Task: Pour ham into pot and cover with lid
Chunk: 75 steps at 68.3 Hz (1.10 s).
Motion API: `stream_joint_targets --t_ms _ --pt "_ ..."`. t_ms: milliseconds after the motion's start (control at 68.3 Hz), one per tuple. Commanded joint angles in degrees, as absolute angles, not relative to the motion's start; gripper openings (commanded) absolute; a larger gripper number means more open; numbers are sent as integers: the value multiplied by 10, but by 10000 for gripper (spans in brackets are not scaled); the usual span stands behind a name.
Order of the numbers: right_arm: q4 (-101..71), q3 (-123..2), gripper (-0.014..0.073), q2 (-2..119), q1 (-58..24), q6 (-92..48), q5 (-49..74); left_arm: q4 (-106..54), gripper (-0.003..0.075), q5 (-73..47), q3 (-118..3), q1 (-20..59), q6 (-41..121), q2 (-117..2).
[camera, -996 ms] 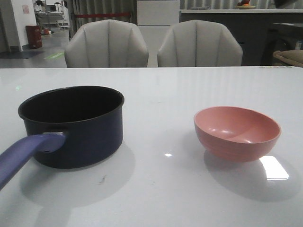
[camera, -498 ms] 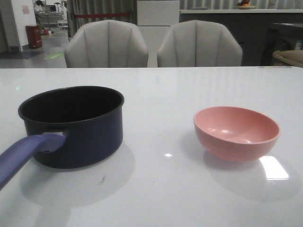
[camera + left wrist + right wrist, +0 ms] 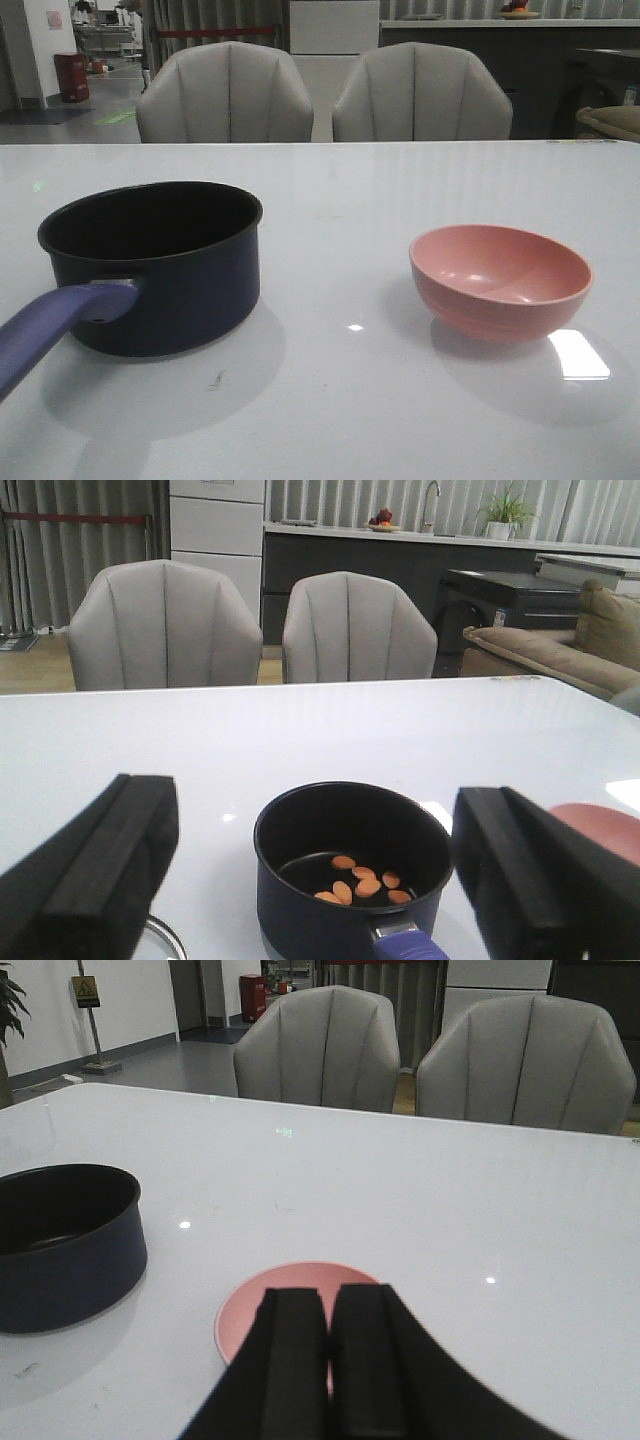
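Note:
The navy pot (image 3: 160,265) stands on the white table at the left, its purple-blue handle (image 3: 50,325) pointing toward the near left. In the left wrist view the pot (image 3: 300,880) holds several orange-pink ham chunks (image 3: 360,878) on its black bottom. My left gripper (image 3: 315,810) is open and empty, raised in front of the pot on the handle side. An edge of the glass lid (image 3: 160,940) shows by its finger. The pink bowl (image 3: 500,280) sits empty at the right. My right gripper (image 3: 328,1300) is shut and empty, over the near side of the bowl (image 3: 260,1305). Neither gripper shows in the front view.
Two grey chairs (image 3: 225,95) stand behind the table's far edge (image 3: 320,142). The pot also shows at the side of the right wrist view (image 3: 65,1245). A small dark mark (image 3: 215,378) lies on the table in front of the pot.

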State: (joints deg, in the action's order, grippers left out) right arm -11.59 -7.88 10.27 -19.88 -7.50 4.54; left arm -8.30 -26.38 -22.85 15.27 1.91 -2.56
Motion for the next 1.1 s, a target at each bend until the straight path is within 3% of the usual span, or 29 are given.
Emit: stream_joint_targets --t_ms 0,337,527,878,1083 --pt "-116 -95 169 107 -199 -83 -9 -78 609 -263 -286 157 18 -80" --pt "-116 -95 169 107 -199 -83 -9 -77 607 -297 -404 156 17 -290" --pt "-116 -95 169 107 -199 -83 -9 -17 607 -342 -462 132 -73 -415" --pt "-116 -95 169 107 -199 -83 -8 -42 607 -442 -556 -43 -71 -629" --pt "-116 -95 169 107 -199 -83 -8 -50 607 -465 -583 -91 -66 -732"
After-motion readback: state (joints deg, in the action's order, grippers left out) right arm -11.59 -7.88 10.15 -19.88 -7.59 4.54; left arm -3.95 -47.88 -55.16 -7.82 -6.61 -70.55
